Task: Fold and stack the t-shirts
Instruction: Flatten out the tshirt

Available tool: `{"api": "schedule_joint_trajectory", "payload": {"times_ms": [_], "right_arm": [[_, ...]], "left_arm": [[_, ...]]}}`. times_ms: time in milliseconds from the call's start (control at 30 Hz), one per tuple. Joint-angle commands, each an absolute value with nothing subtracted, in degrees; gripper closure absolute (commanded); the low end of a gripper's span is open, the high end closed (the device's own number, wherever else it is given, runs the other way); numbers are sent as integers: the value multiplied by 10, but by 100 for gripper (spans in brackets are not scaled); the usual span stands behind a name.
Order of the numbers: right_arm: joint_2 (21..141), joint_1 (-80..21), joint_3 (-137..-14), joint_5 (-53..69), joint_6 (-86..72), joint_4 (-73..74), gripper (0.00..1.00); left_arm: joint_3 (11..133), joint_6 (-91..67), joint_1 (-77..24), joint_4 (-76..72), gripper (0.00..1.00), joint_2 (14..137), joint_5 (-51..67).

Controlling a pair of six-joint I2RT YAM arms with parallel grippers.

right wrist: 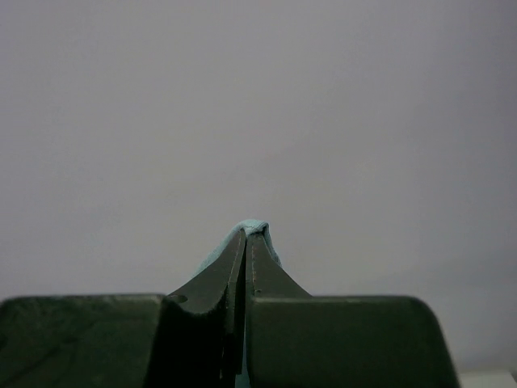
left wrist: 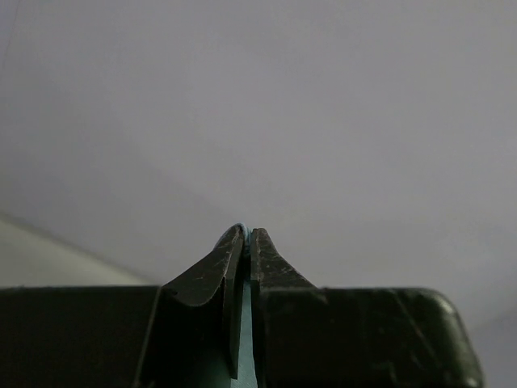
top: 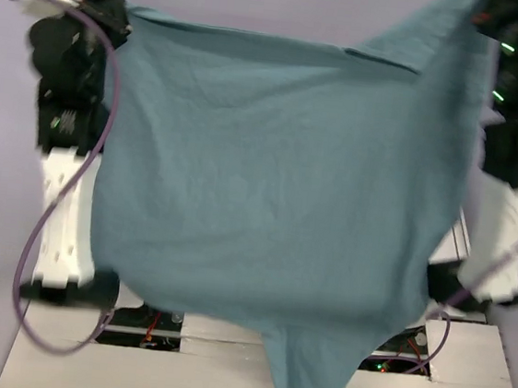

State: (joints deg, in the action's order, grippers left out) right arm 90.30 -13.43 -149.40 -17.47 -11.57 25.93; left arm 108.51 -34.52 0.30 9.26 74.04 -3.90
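Note:
The teal t-shirt (top: 269,186) hangs spread out in the air, held up close to the top camera and filling most of that view. My left gripper (top: 120,14) is shut on its upper left corner. My right gripper (top: 482,12) is shut on its upper right corner. A sleeve or corner dangles down at the bottom middle. In the left wrist view a thin teal edge (left wrist: 245,323) shows between the closed fingers (left wrist: 206,279). In the right wrist view a teal fold (right wrist: 257,227) sticks out over the closed fingertips (right wrist: 271,275).
Both arm bases (top: 65,229) and a purple cable (top: 36,245) show beside the cloth. The white near edge of the table (top: 130,366) shows at the bottom. Both wrist cameras face a plain pale surface.

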Motion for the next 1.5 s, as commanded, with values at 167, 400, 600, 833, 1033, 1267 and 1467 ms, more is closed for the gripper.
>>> {"api": "schedule_joint_trajectory", "payload": {"times_ms": [167, 400, 600, 833, 1033, 1267, 1467], "right_arm": [[1104, -14, -1527, -78, -170, 226, 100], [1151, 70, -1575, -4, -327, 168, 100], [1072, 116, -1570, 44, -371, 109, 100], [955, 128, -1370, 126, -342, 237, 100], [693, 122, -924, 179, -315, 224, 100], [489, 62, -474, 140, -287, 312, 100], [452, 62, -391, 206, -317, 422, 100]], "left_arm": [[1135, -391, 26, 73, 100, 926, -13], [1317, -405, 20, 103, 100, 1044, -3], [1403, -435, 48, 49, 100, 1022, 32], [1268, -404, 67, 49, 100, 960, 33], [959, -324, 67, 8, 100, 775, -25], [510, -318, 61, -20, 100, 621, -88], [318, -352, 61, -3, 100, 572, -117]]}}
